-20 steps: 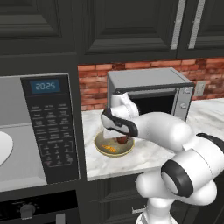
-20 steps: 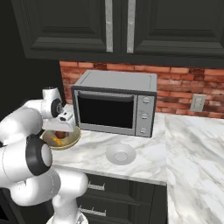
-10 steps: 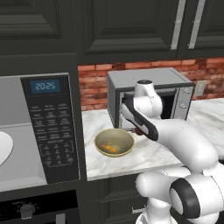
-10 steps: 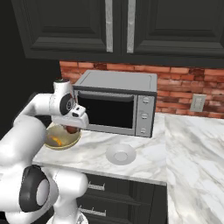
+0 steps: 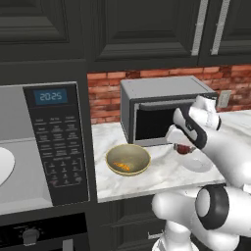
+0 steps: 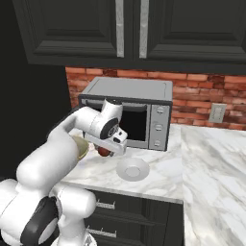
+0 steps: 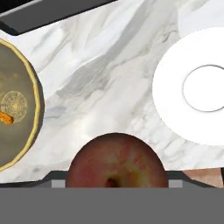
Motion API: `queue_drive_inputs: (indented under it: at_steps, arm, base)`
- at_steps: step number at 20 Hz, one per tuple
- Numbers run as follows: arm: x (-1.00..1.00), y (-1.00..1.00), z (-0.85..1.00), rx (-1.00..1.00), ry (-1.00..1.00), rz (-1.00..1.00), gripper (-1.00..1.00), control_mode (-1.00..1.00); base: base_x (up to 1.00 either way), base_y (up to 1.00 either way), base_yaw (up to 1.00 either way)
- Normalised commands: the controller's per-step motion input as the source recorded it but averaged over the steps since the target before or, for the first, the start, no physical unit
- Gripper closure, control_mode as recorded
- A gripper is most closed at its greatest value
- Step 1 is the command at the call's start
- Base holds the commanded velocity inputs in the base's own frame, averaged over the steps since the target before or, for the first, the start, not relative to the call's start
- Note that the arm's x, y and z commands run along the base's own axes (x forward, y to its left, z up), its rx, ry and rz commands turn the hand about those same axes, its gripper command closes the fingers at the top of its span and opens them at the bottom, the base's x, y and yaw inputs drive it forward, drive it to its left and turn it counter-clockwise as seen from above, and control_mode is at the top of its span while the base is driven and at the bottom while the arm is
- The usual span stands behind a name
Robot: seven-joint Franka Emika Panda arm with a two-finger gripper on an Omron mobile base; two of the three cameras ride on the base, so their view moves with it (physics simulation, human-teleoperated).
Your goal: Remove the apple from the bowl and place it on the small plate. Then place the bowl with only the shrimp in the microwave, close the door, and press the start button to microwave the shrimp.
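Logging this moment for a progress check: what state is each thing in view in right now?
Dark red-brown apple: held in the claw, above the counter, out of the bowl.
Olive-yellow bowl: on the marble counter, orange shrimp inside.
Small white plate: on the counter, empty.
Built-in black microwave: open, display lit.

Marble counter (image 5: 147, 181): bowl (image 5: 128, 159), plate (image 6: 132, 169)

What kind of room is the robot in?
It looks like a kitchen. There is a white marble counter below dark cabinets, a red brick wall behind it, a silver toaster oven with knobs, and a built-in black microwave with a blue clock.
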Motion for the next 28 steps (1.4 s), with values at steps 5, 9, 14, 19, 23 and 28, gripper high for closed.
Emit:
queue_drive_inputs:
  at_steps: [5,9,14,19,23,28]
  arm:
    - [0.09,-1.00,-0.45,0.09,0.17,-0.04,1.00,-1.00]
    - [0.14,-0.89,-0.61,0.04,0.20,-0.04,1.00,-1.00]
    - [0.27,-0.29,-0.35,0.00,0.16,-0.01,1.00,-1.00]
    - [0.35,0.00,-0.18,0.00,0.08,0.00,1.00,-1.00]
    - [0.10,0.00,-0.28,0.00,0.05,0.00,1.00,-1.00]
    - [0.06,0.00,-0.45,0.00,0.06,0.00,1.00,-1.00]
  base:
    - [0.00,0.00,0.00]
    - [0.00,0.00,0.00]
    - [0.00,0.00,0.00]
    - [0.00,0.00,0.00]
    - [0.00,0.00,0.00]
    - [0.00,0.00,0.00]
